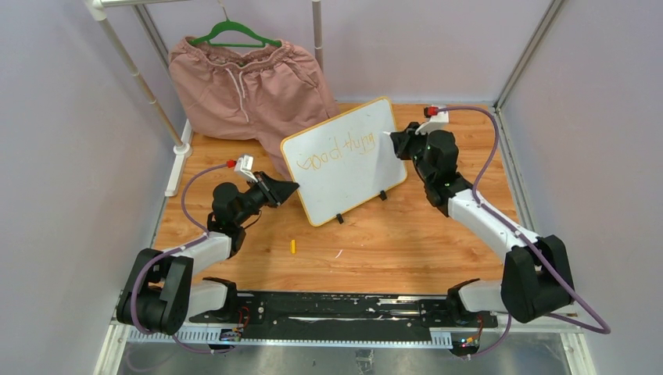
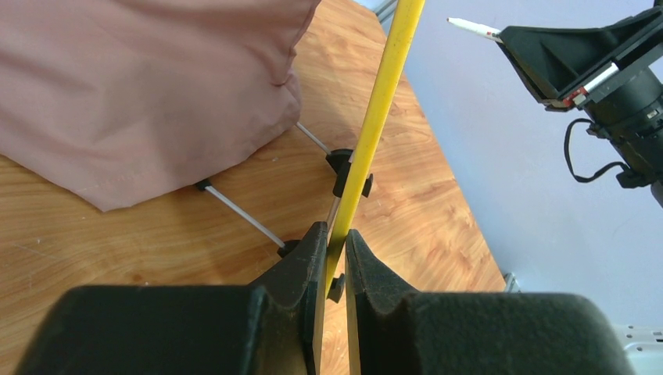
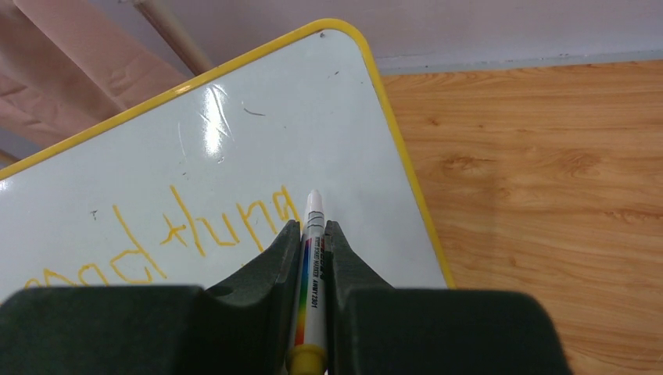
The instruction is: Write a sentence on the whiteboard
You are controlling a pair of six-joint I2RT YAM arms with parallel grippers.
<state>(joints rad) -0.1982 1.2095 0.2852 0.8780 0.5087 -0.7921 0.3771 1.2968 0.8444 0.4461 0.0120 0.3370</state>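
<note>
The whiteboard (image 1: 352, 183) is standing tilted on its two black clip feet (image 1: 340, 219) near the middle of the wooden worktop (image 1: 406, 242), just in front of a pink garment (image 1: 242, 86) hanging from a green hanger (image 1: 234, 33). The left gripper (image 2: 336, 234) is pinching the board's thin yellow frame at its left edge, jaws nearly together on the rim. The right gripper (image 3: 313, 226) is clamping a slim white marker (image 3: 311, 269) lengthwise, tip pointing out beyond the fingers. The tip is sitting right by the end of the sentence (image 3: 195, 234), which is reading roughly "good thing" in thin yellow-orange cursive. Whether the tip is touching the board is unclear.

The board is looking light, flat and stiff, with a glossy, slippery face that is catching glare, so it is likely to slide or tip under pen pressure. The framed edge seems the sensible place to hold, clear of the writing area. The marker is smooth, round and narrow, and is likely to twist if gripped loosely.
</note>
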